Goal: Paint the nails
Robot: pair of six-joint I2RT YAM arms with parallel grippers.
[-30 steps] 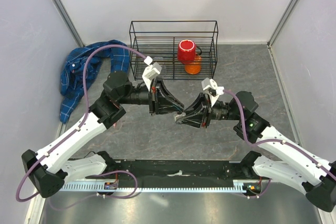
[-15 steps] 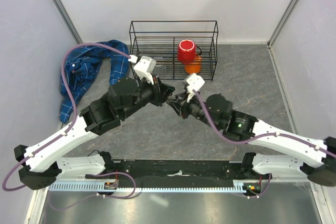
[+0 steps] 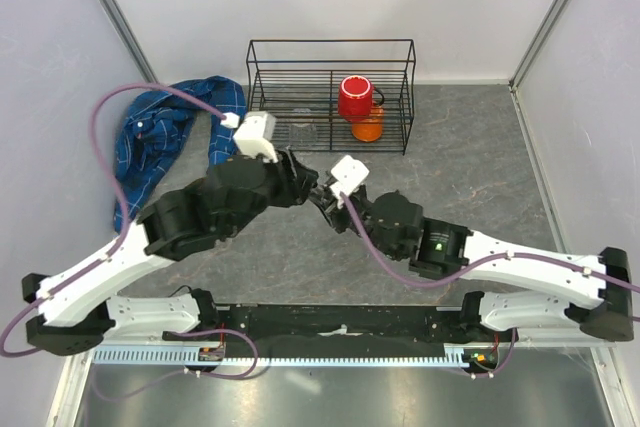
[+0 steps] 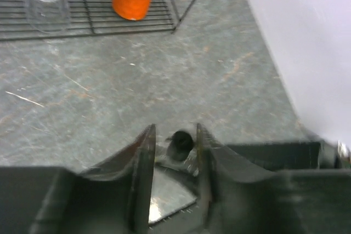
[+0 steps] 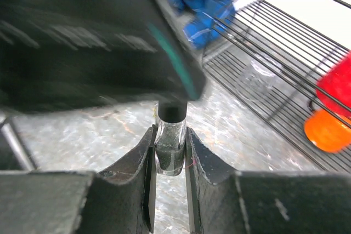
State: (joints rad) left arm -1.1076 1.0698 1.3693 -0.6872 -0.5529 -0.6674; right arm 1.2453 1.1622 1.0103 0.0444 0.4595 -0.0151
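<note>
1. One small clear glass bottle [image 5: 169, 154] carries one round black cap [image 4: 180, 143]. The right gripper [image 5: 170, 135] pinches the glass, and the left gripper [image 4: 174, 131] is open around the cap.
2. One black wire rack [image 3: 330, 45] holds one glossy red cup [image 3: 355, 97] and one orange cup [image 3: 367, 129]. The wrist views also show one clear tumbler [image 4: 46, 9].
3. One crumpled blue plaid sleeve [image 3: 160, 137] lies by the left wall; its nails cannot be made out.

Two arms, two pincers: one left pincer [image 3: 314, 190] and one right pincer [image 3: 336, 213]. One small bottle [image 5: 169, 156] sits between the right pincer's fingers, and its one dark cap [image 4: 180, 143] shows between the left pincer's. Beyond both pincers stands one wire rack [image 3: 330, 43] with three cups inside: one red cup [image 3: 355, 99], one orange cup [image 3: 368, 130], and what looks like one clear cup [image 4: 46, 12], faint behind the bars. One blue plaid cloth [image 3: 160, 137] lies outward of the left pincer. One grey surface [image 3: 470, 157] carries it all.
</note>
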